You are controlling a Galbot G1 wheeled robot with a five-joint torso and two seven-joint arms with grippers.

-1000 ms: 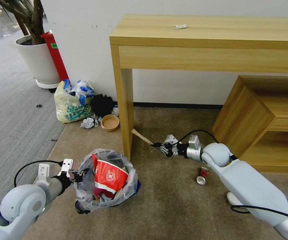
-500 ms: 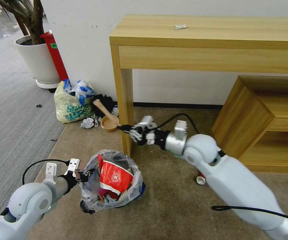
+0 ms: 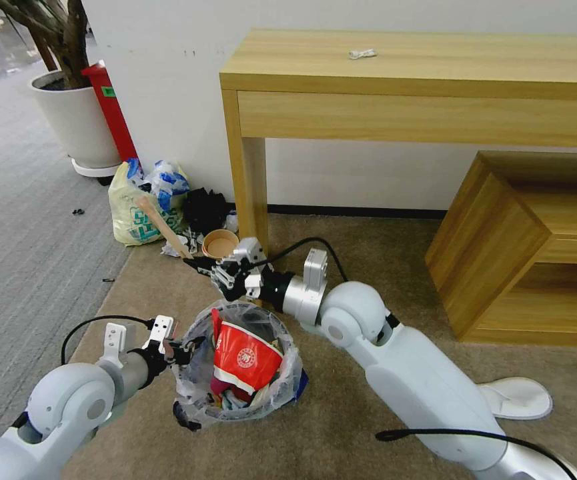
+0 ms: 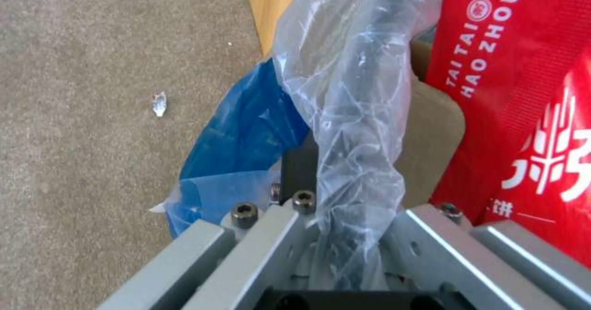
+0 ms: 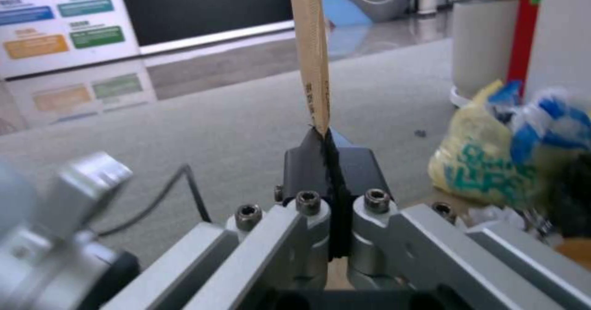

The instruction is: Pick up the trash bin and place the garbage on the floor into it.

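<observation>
One trash bin (image 3: 238,373), black, lined with crinkly clear plastic with a blue patch at the rim, sits on the tan carpet floor (image 3: 341,400), near and left of centre. Left claw (image 3: 183,348) is clamped on its left rim. One red paper bag (image 3: 245,357) stands inside. Right claw (image 3: 198,265), just beyond the bin, pinches one brown wooden stick (image 3: 161,227). One white slipper (image 3: 515,398) lies at right.

Your left gripper (image 4: 345,236) pinches the trash bin (image 4: 357,116) liner; red wrapper (image 4: 523,93) inside, blue patch (image 4: 246,130), carpet (image 4: 92,93) beyond.
</observation>
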